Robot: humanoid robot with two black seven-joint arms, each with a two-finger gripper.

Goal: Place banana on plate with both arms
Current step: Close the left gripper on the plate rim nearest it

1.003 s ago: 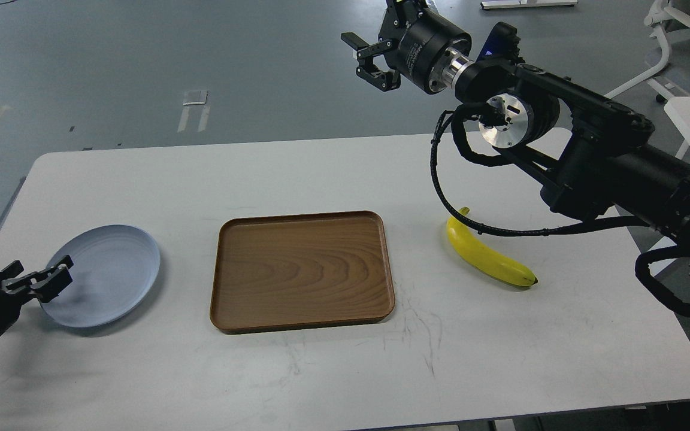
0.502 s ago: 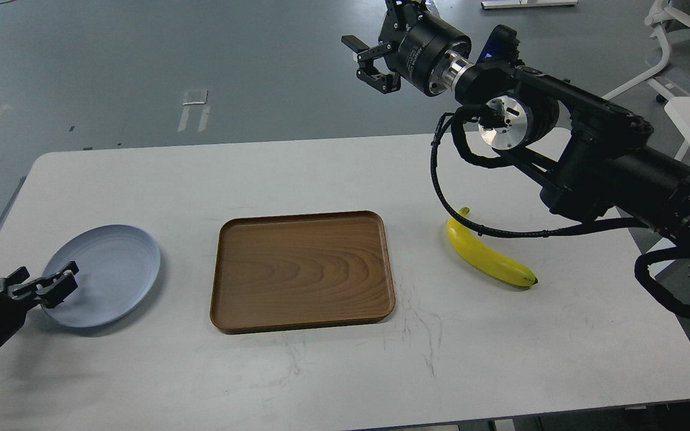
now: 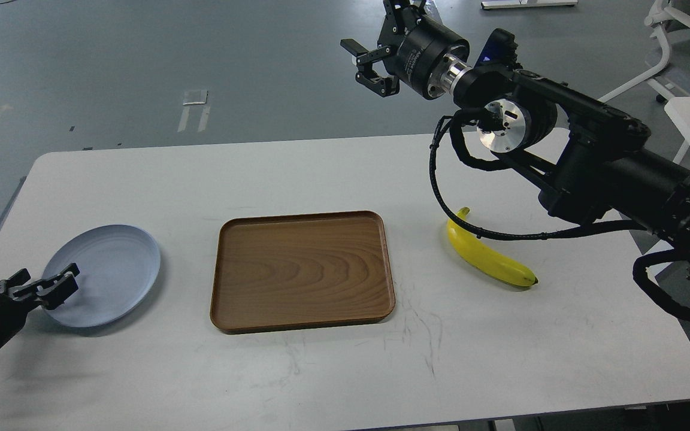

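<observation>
From the head view, a curved bright yellow banana (image 3: 489, 254) lay on the white table (image 3: 333, 371) right of the rectangular brown wooden tray (image 3: 302, 270), its dark tip toward the near right. A round pale blue-grey plate (image 3: 108, 272) sat at the table's left, well apart from the fruit. The left gripper (image 3: 51, 287) overlapped the plate's near-left rim, empty, though its fingers' spread could not be told. The right gripper (image 3: 369, 63) was raised beyond the far edge (a black cable looped below it), fingers parted, holding nothing.
</observation>
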